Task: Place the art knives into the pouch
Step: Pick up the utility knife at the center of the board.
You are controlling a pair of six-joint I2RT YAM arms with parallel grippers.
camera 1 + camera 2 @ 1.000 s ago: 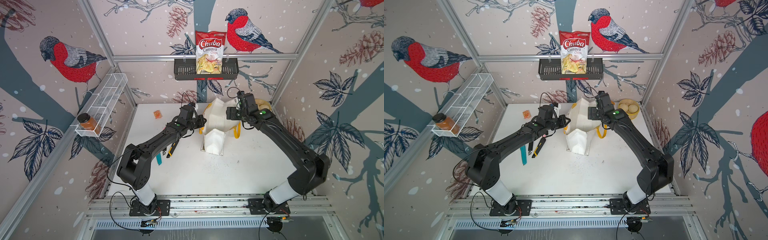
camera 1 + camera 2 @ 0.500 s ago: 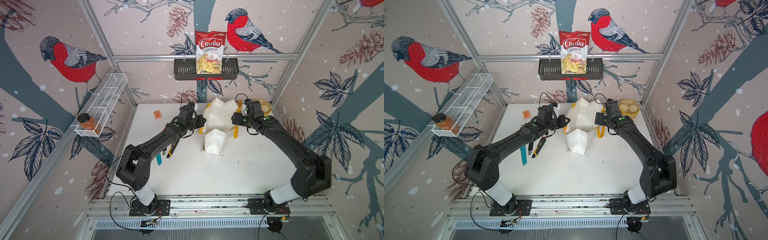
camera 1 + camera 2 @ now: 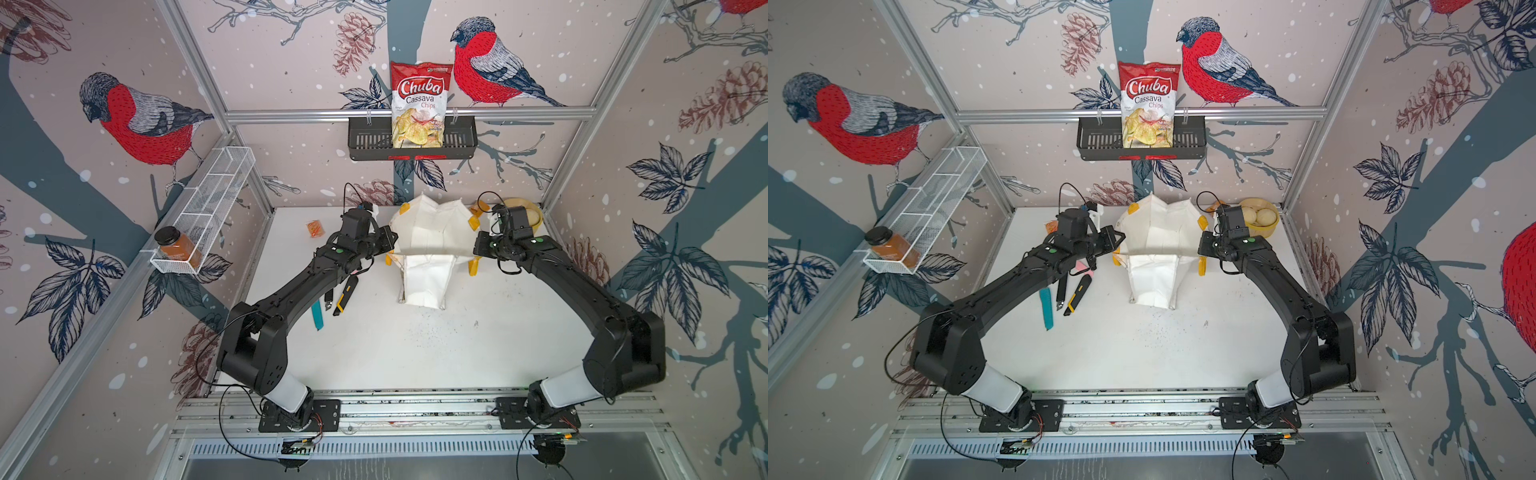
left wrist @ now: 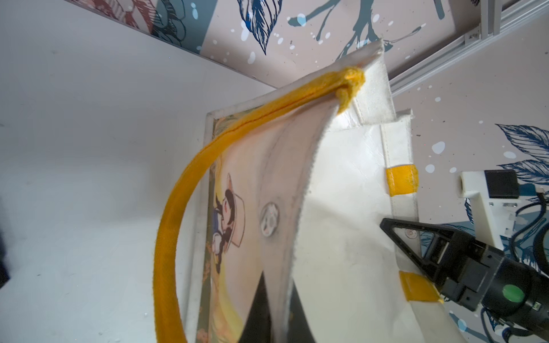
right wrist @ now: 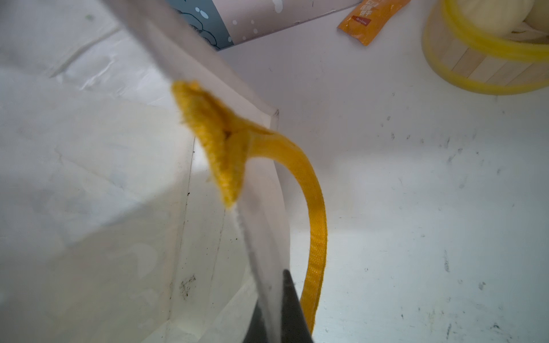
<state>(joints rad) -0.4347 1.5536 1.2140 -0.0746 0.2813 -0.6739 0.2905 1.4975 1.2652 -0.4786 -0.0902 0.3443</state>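
The black-and-yellow snap-off art knife (image 3: 346, 294) lay on the white table (image 3: 415, 353), outside the white fabric pouch with yellow loop handles (image 3: 428, 237) and near its left side. Farther back, the left gripper (image 3: 390, 245) and the right gripper (image 3: 478, 246) each pinched opposite rims, spreading its mouth. Releasing one rim to fetch the knife could let the limp fabric sag shut.

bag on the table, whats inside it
Only bare white lining with a few dark specks shows inside the bag. Its own walls cover part of the bottom in every view, so that part cannot be checked.
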